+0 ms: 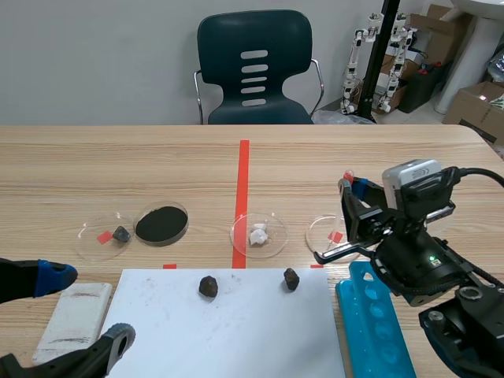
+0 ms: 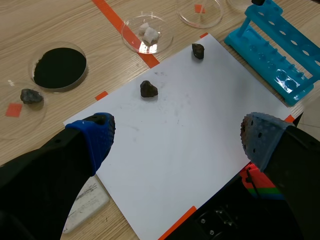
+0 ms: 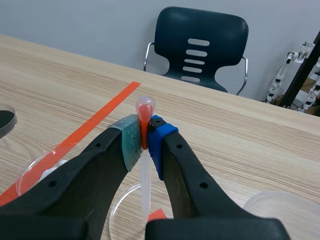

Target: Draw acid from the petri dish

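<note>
My right gripper (image 3: 144, 135) is shut on a clear plastic dropper (image 3: 144, 172) just below its red bulb (image 3: 144, 108). The dropper hangs upright, tip pointing down into a small clear petri dish (image 3: 118, 206) with a red mark under it. In the scene view that gripper (image 1: 352, 190) stands over the same dish (image 1: 327, 233), right of the red tape line. My left gripper (image 1: 87, 307) is open at the table's near left corner. In its own view, the left gripper (image 2: 175, 135) hovers over the white sheet (image 2: 190, 130) with nothing between its fingers.
A dish of white chunks (image 1: 258, 234), a dish of black powder (image 1: 161, 224) and a dish with a grey stone (image 1: 106, 235) stand in a row. Two dark rocks (image 1: 209, 286) (image 1: 291, 279) lie on the sheet. A blue tube rack (image 1: 374, 323) stands at the right, a white block (image 1: 75, 315) at the left.
</note>
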### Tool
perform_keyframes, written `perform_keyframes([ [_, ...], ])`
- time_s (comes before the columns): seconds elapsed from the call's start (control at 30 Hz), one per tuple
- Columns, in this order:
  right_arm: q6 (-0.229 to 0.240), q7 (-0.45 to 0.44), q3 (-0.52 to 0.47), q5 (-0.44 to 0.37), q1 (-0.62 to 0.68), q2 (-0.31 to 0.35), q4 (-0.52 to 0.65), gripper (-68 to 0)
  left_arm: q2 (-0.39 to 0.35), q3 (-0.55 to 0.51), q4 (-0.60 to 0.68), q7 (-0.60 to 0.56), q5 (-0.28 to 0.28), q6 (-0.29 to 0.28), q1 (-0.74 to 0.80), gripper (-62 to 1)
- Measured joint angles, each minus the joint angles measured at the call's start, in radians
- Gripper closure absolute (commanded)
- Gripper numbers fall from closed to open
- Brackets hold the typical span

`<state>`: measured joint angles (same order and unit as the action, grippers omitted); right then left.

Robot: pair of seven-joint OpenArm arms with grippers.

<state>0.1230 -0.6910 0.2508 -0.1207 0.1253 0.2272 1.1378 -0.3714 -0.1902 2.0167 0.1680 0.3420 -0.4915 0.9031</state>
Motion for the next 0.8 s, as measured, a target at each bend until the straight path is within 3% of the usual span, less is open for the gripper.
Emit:
perform_keyframes([
  [0.8,0.000,0.026,0.000,0.000,-0.011,0.000,0.001,-3.9,0.000,0.000,0.000,0.000,0.000,0.000,0.000,-52.7],
])
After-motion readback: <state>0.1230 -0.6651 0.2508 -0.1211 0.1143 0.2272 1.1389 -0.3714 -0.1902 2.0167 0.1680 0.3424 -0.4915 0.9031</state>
